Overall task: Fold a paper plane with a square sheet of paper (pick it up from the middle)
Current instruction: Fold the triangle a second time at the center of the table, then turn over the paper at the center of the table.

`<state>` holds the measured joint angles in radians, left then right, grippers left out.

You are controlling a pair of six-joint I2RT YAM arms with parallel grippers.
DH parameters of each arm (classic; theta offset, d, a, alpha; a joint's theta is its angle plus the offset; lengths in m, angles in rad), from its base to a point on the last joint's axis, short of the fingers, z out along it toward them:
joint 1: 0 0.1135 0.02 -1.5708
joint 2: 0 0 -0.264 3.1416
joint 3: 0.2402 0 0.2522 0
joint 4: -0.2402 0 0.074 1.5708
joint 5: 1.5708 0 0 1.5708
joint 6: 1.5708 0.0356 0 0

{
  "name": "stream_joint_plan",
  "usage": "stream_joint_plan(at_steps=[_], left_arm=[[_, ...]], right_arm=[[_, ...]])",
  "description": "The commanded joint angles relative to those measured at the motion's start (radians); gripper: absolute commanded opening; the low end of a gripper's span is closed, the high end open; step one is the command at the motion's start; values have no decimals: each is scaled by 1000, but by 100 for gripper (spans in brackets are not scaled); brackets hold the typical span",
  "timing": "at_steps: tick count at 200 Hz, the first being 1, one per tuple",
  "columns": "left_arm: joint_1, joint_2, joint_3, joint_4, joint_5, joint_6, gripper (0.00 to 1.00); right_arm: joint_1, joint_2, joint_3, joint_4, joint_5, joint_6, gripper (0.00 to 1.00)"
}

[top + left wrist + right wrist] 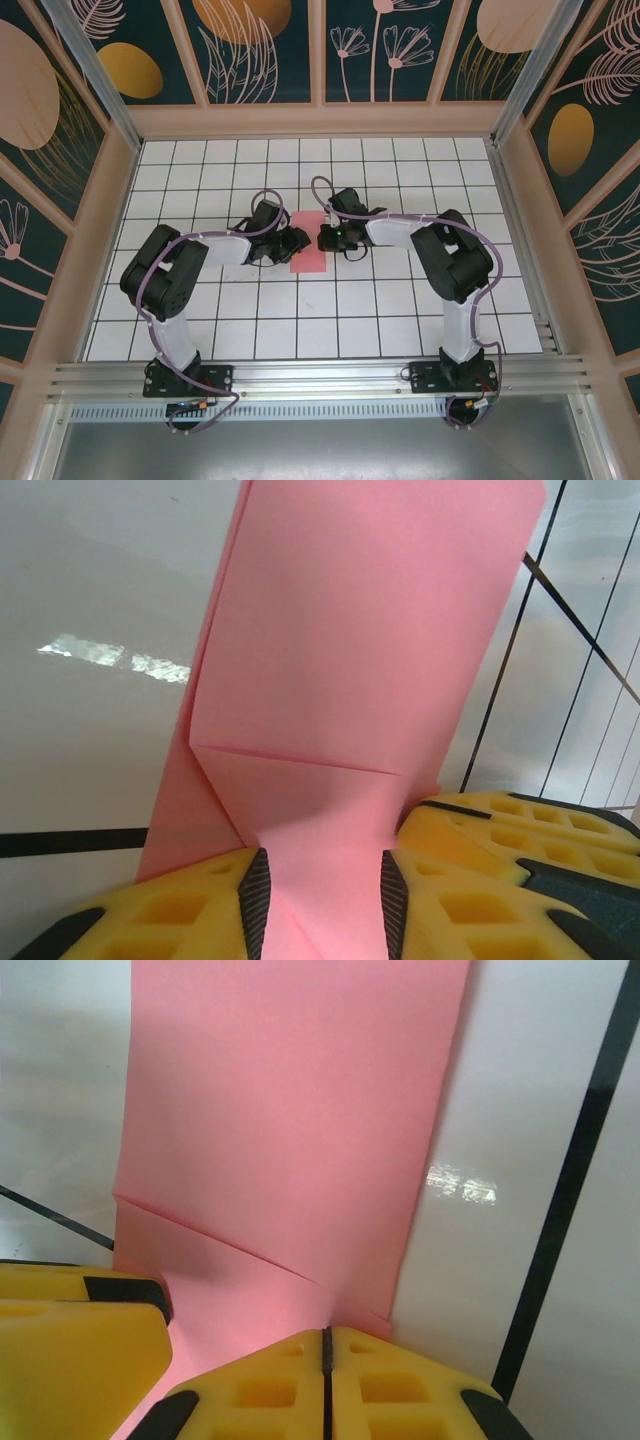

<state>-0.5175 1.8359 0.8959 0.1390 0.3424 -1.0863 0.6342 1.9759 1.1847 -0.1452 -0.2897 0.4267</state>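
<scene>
Lying flat on the white gridded desk (400,320), the square sheet of paper (308,240) is now folded into a narrow, upright salmon-pink rectangle, with thin black grid lines running past it on both sides. Its surface is matte and plain, against the glossy tile that throws back a bright glare.

In the left wrist view the sheet (370,640) shows layered flaps. One crisp crease runs across it, and a slanted fold edge runs down its left side. The left tool (292,243) sits at the sheet's left edge. Its yellow, honeycomb-moulded fingers stand apart, their ribbed black pads (256,900) flanking a strip of pink paper that passes between them without being squeezed.

The right tool (325,238) sits at the sheet's right edge, just across from the left one. In its own wrist view its fingers (400,1390) are pressed together, with only a thin dark seam between them, and their tips meet the sheet's near edge beside a diagonal crease. I cannot tell whether a layer of paper is caught in that seam.
</scene>
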Motion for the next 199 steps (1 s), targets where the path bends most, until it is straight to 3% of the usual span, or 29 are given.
stream_joint_plan(at_steps=[1,22,80,135,199], left_arm=[[1,-14,-19,-13,6,-13,42],[1,-17,-17,-26,-10,-23,48],[1,-60,-14,-76,-65,-32,54],[1,-5,44,-45,-15,-21,51],[1,36,102,-105,-48,-6,53]], right_arm=[[-18,18,-18,12,2,18,10],[-26,13,-31,25,-7,31,10],[-35,2,-57,48,-17,50,10],[-33,4,-69,63,-37,51,10],[-30,3,-83,73,-43,50,10]])
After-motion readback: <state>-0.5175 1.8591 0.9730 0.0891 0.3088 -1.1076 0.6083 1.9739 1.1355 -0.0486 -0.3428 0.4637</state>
